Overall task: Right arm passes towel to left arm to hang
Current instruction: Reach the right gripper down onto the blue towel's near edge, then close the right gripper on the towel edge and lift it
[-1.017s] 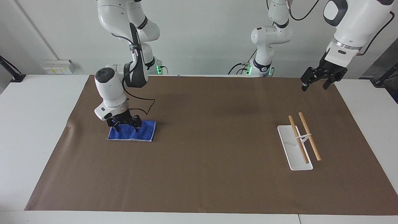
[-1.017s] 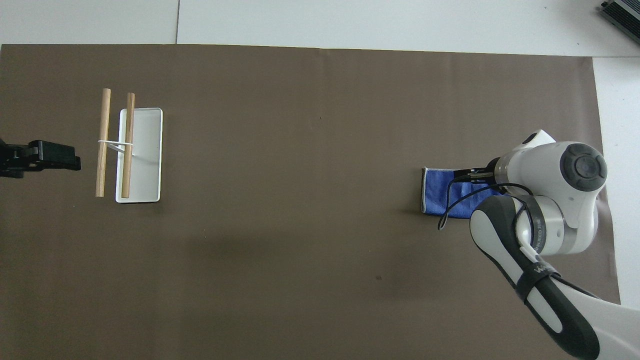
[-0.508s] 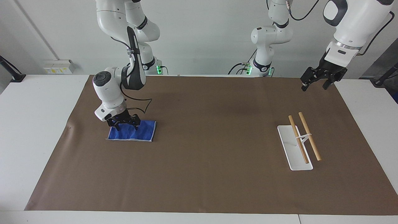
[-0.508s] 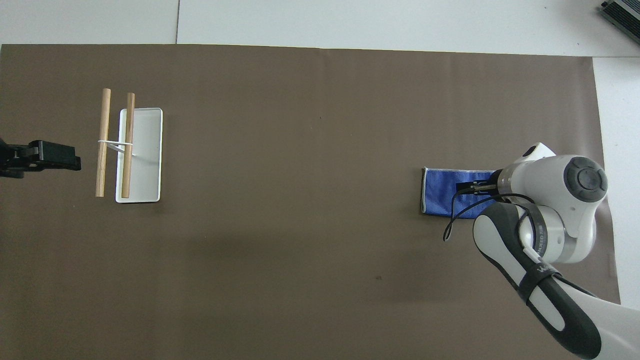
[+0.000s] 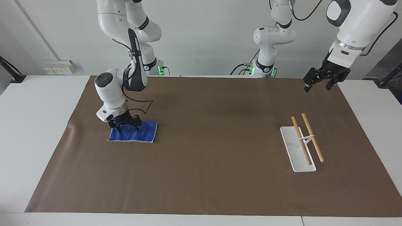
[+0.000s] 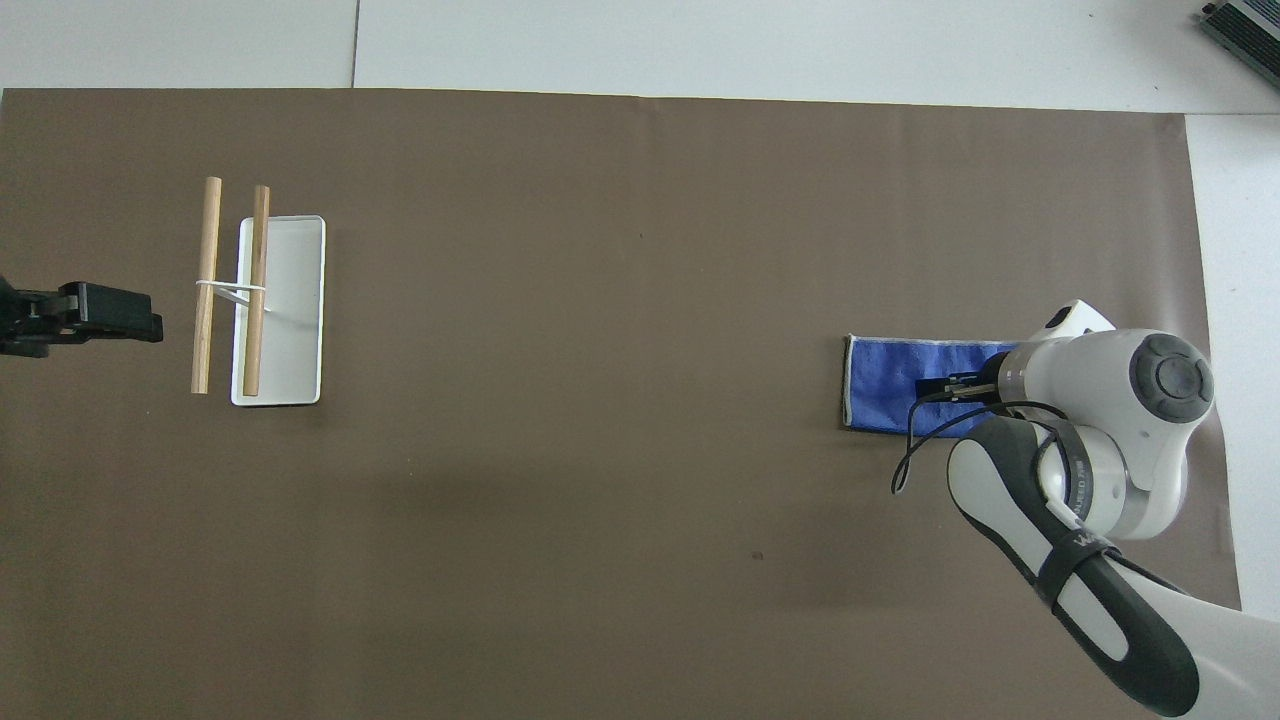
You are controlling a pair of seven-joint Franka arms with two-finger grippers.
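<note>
- Right gripper (image 5: 124, 126) — we see its fingers spread just over the towel (image 5: 138, 134), which lies flat on the brown mat (image 5: 201, 175).
- Left gripper (image 5: 317, 85) waits, fingers apart, high beside the rack.

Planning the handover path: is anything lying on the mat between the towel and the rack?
Nothing visible. The towel lies flat under the open right gripper; only bare brown mat lies between it and the rack. The open left gripper waits high beside the rack.
</note>
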